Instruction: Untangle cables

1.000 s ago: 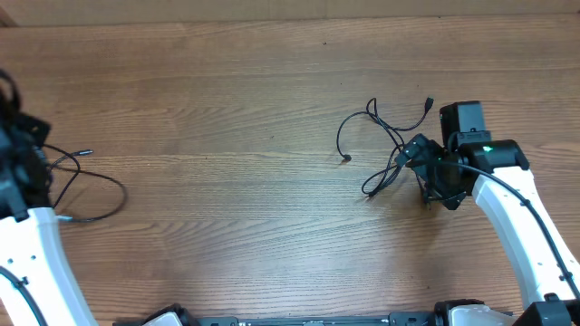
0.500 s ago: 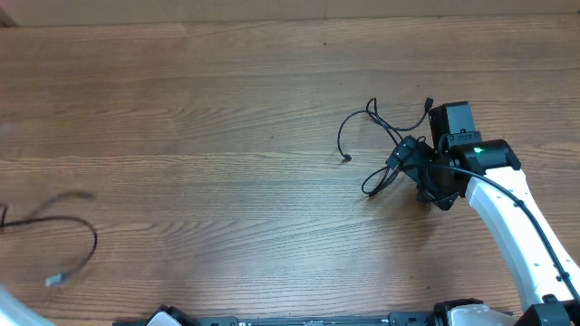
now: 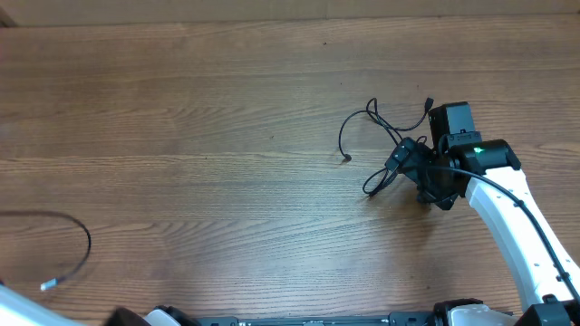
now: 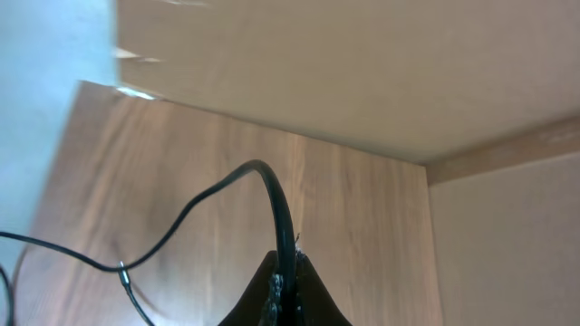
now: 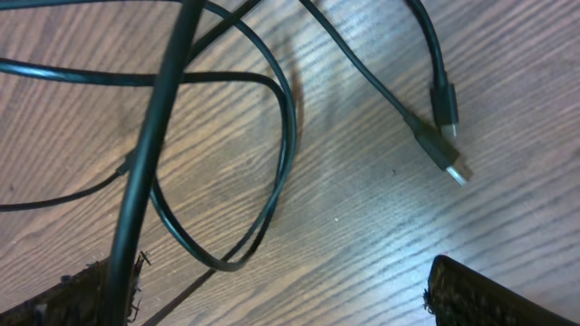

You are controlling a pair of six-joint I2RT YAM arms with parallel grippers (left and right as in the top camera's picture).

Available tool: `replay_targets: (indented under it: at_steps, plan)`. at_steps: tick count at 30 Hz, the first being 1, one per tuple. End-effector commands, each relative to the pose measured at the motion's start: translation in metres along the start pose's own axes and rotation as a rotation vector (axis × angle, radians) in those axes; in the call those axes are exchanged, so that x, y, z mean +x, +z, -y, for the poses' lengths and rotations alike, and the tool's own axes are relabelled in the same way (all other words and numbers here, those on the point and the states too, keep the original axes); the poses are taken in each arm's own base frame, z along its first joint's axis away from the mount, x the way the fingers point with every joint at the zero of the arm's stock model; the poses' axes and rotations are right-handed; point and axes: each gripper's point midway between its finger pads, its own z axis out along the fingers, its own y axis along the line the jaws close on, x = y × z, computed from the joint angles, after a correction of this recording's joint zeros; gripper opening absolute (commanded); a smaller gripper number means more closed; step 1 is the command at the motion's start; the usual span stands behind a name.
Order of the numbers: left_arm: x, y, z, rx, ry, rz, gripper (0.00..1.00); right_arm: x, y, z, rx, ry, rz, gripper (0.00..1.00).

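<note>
left gripper (image 4: 285,282) pinches one thin black cord (image 4: 282,217), right gripper (image 5: 272,294) sits spread over the black cable tangle (image 3: 391,152) mid-right, so grabbing crossed strands could cinch it.

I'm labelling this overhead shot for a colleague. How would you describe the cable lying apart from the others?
Go to the left edge of the wooden table, near the lower corner of the overhead view. A single black cable sweeps there in one open curve, ending in a pale plug. Unlike the tangled bundle far right, it crosses nothing.
</note>
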Motion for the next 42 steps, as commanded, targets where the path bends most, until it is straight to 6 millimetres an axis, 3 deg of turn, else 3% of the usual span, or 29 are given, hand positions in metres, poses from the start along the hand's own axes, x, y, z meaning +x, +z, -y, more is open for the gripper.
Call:
replay_targets:
  at_steps: [1,6,9,14,20,28,35,39,41,42]
  plan:
    - [0.009,0.037,0.028,0.062,0.049,-0.090,0.04,-0.002,-0.005,-0.005,-0.025,-0.020,0.023,1.00]
    - [0.019,0.070,0.082,0.272,0.176,-0.175,0.04,-0.007,-0.005,-0.009,-0.043,-0.022,0.042,1.00]
    - [0.026,0.080,0.090,0.298,0.182,-0.216,0.04,-0.009,-0.006,-0.012,-0.052,-0.023,0.051,1.00]
    - [0.055,0.097,0.062,0.172,0.186,-0.344,0.04,-0.010,-0.006,-0.012,-0.055,-0.023,0.054,1.00]
    - [0.098,0.117,0.012,-0.039,0.191,-0.515,0.05,-0.012,-0.006,-0.014,-0.063,-0.025,0.063,1.00]
    - [0.154,0.159,-0.054,-0.297,0.145,-0.644,0.04,-0.012,-0.006,-0.014,-0.062,-0.025,0.061,1.00]
    - [0.204,0.201,-0.094,-0.359,0.143,-0.701,0.05,-0.011,-0.006,-0.014,-0.060,-0.025,0.059,1.00]
    - [0.219,0.233,-0.094,-0.263,0.188,-0.670,0.04,-0.011,-0.006,-0.014,-0.060,-0.025,0.059,1.00]
    - [0.222,0.242,-0.083,-0.179,0.222,-0.669,0.04,-0.011,-0.006,-0.014,-0.061,-0.024,0.060,1.00]
    - [0.224,0.246,-0.066,-0.083,0.231,-0.681,0.04,-0.012,-0.006,-0.014,-0.062,-0.025,0.061,1.00]
